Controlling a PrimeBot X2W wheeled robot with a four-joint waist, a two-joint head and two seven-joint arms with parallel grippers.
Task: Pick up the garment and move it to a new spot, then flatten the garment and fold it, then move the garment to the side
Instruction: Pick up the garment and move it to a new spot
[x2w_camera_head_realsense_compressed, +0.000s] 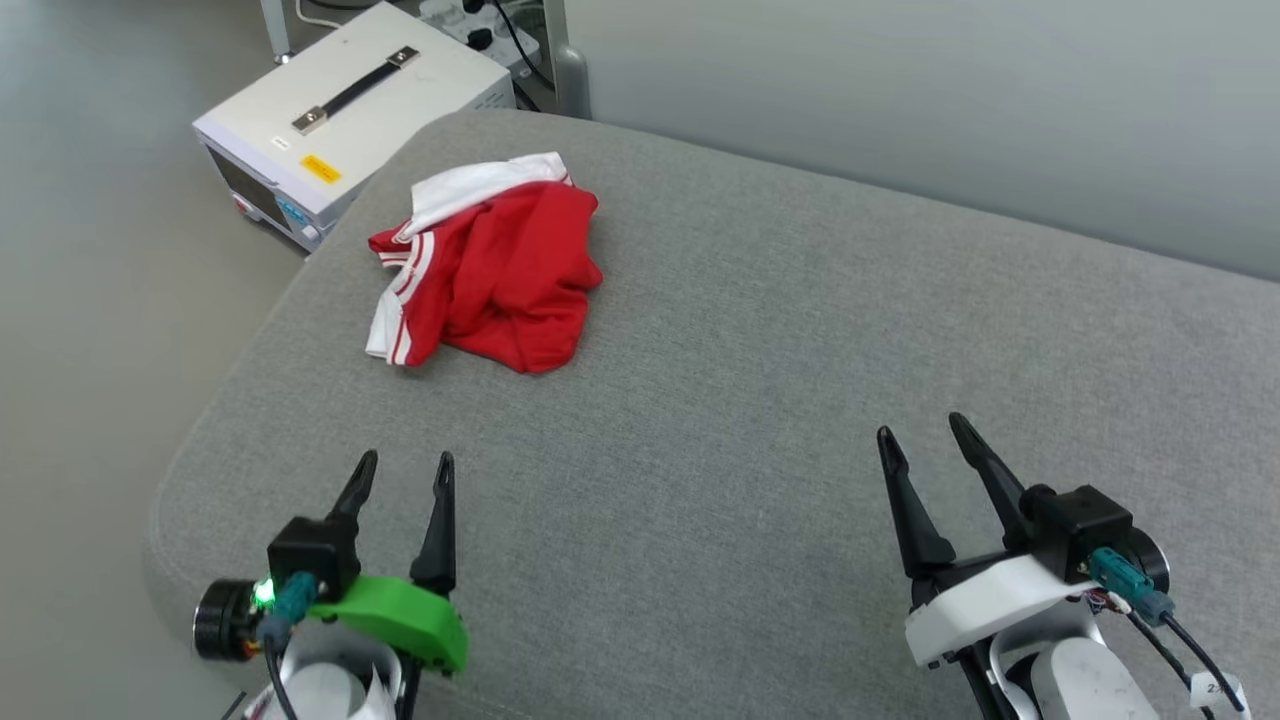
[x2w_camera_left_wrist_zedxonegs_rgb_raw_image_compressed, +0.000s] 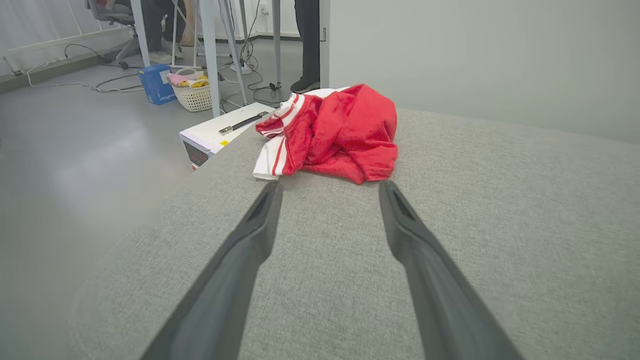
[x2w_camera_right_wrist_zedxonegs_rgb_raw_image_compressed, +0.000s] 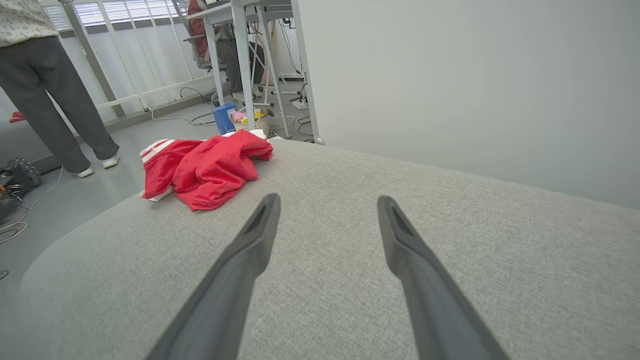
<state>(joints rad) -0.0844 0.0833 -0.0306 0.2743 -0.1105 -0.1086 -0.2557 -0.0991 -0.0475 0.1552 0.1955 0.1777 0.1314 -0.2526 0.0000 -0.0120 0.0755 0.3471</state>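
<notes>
The garment (x2w_camera_head_realsense_compressed: 490, 265) lies crumpled in a heap near the far left edge of the grey cushioned surface (x2w_camera_head_realsense_compressed: 760, 400); it is red with white striped trim. In the left wrist view the garment (x2w_camera_left_wrist_zedxonegs_rgb_raw_image_compressed: 335, 132) sits just beyond my fingertips. In the right wrist view the garment (x2w_camera_right_wrist_zedxonegs_rgb_raw_image_compressed: 207, 167) lies ahead to the left. My left gripper (x2w_camera_head_realsense_compressed: 405, 470) hovers open at the near left, well short of the heap, nothing between its fingers. My right gripper (x2w_camera_head_realsense_compressed: 925, 430) stands open at the near right, far from the cloth.
A white instrument box (x2w_camera_head_realsense_compressed: 350, 110) with a black handle stands on the floor just past the surface's far left edge. A pale wall (x2w_camera_head_realsense_compressed: 950, 90) runs behind. A person's legs (x2w_camera_right_wrist_zedxonegs_rgb_raw_image_compressed: 50, 100) stand on the floor to the left; desk legs, cables and a basket (x2w_camera_left_wrist_zedxonegs_rgb_raw_image_compressed: 192, 95) lie beyond.
</notes>
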